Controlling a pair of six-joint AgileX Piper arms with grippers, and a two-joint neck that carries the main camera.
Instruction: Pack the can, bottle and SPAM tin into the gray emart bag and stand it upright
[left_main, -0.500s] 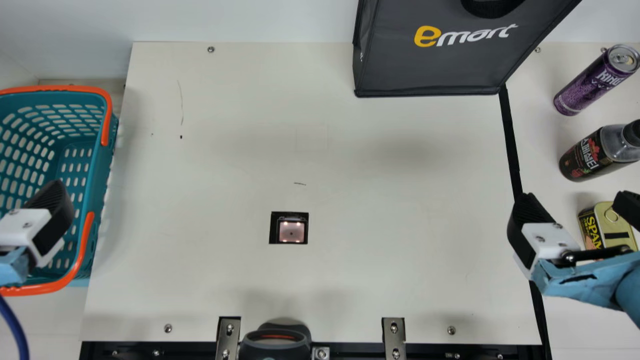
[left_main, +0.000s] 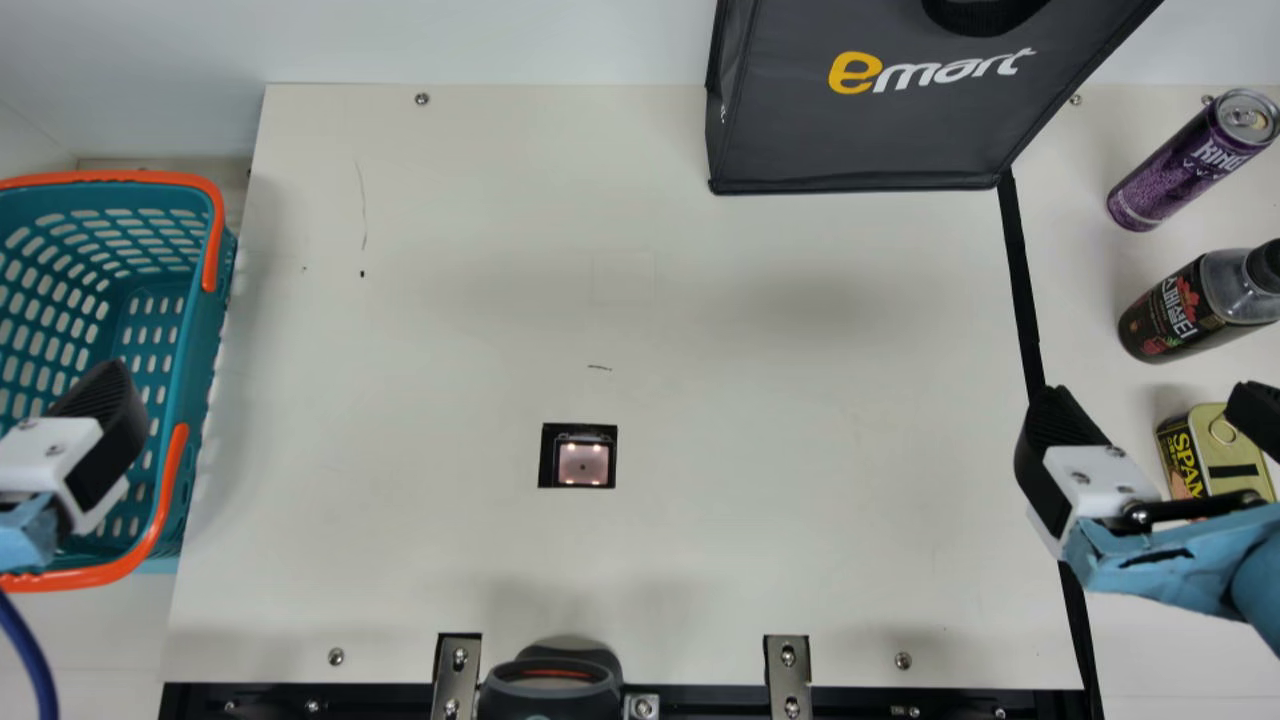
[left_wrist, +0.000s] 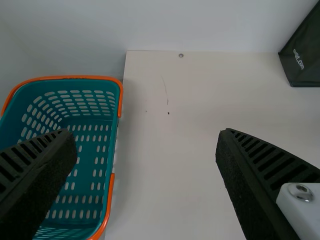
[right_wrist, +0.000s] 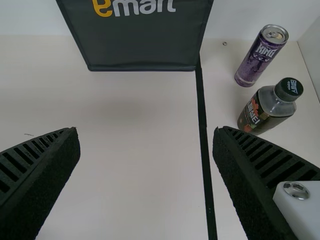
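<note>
Bag (left_main: 860, 135) beyond open right gripper (left_main: 1150, 400)

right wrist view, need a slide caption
Open right hand facing the gray emart bag, with a purple can and capped bottle standing nearby.

Glossy purple metal can (left_main: 1190, 162), smooth-looking.

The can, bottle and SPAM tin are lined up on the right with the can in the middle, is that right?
Not the can: in the main view, the bottle is in the middle of that lineup on the right.
</note>
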